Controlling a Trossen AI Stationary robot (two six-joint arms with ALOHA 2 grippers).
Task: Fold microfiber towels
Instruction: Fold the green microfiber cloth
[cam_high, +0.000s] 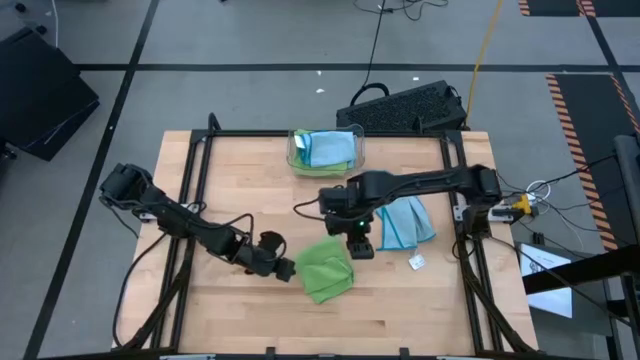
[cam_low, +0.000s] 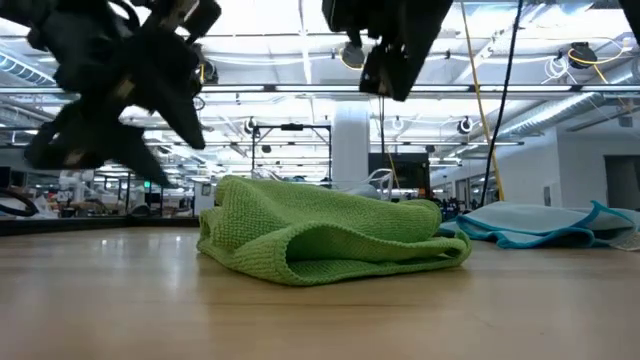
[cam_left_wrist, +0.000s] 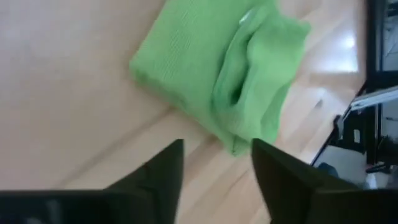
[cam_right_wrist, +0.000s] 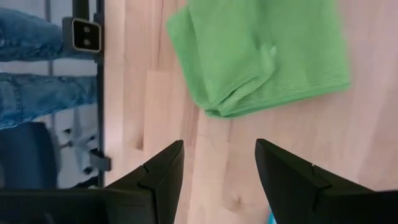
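Note:
A lime green microfiber towel lies folded in a soft bundle on the wooden table, its layers showing at the near side. My left gripper stands open just left of it, slanting down, with the towel ahead of its fingers. My right gripper hangs open above the towel's far right corner, clear of it. A light blue towel lies loosely spread on the table to the right.
A clear plastic bin with blue and green cloths stands at the table's far edge. A small white tag lies near the blue towel. A dark case with a handle lies beyond the table. A person's legs show beside the table frame.

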